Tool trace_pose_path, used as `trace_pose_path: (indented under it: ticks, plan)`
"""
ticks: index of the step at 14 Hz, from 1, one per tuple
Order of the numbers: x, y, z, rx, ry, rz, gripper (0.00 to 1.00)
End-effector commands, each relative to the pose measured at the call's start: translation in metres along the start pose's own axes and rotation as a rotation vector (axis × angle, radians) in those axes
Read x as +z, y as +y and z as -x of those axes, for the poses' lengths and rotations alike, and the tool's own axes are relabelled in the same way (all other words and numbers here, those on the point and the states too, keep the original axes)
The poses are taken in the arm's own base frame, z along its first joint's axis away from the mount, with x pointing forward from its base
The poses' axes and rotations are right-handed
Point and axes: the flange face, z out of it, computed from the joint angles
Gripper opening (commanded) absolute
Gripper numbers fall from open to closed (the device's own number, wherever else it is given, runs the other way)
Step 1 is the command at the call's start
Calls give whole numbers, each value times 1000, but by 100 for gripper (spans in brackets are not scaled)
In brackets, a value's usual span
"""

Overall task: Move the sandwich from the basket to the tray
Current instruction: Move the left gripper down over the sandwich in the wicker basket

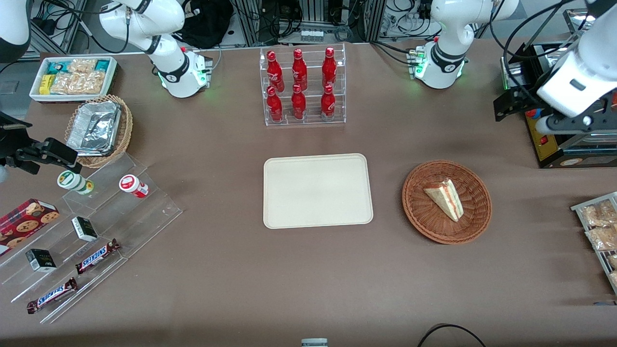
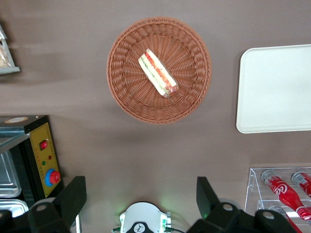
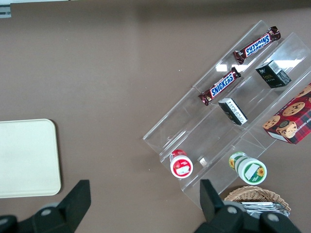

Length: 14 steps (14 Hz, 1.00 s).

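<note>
Well below the spread, empty fingers [image 2: 141,201], the sandwich [image 2: 158,73] lay in the basket [image 2: 121,92] on the bench, so this was the approach step. Next they'd need to drop down and straddle the wedge, then carry it to the tray [image 2: 277,92] beside the basket

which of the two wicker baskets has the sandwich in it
The reddish-brown basket beside the tray holds the sandwich; the tan basket holds foil trays. The open claw hovers above.

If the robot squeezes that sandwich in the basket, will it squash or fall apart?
Probably squashes: the sandwich looks like soft white bread. Its layered filling might slide apart. It lies flat in the basket, so rolling seems unlikely. The gripper, open, hangs high above.
</note>
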Motion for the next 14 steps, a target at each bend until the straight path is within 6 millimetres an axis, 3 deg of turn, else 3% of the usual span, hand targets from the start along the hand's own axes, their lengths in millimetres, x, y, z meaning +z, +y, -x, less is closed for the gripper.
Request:
trace_pose_path:
  ticks: [1, 5, 10, 14]
  plan:
    - [58, 3, -41, -38, -17, 27, 100]
    - [150, 8, -52, -242, 45, 28, 100]
    - [233, 12, -50, -443, 112, 56, 100]
    - [279, 15, -56, -518, 125, 77, 100]
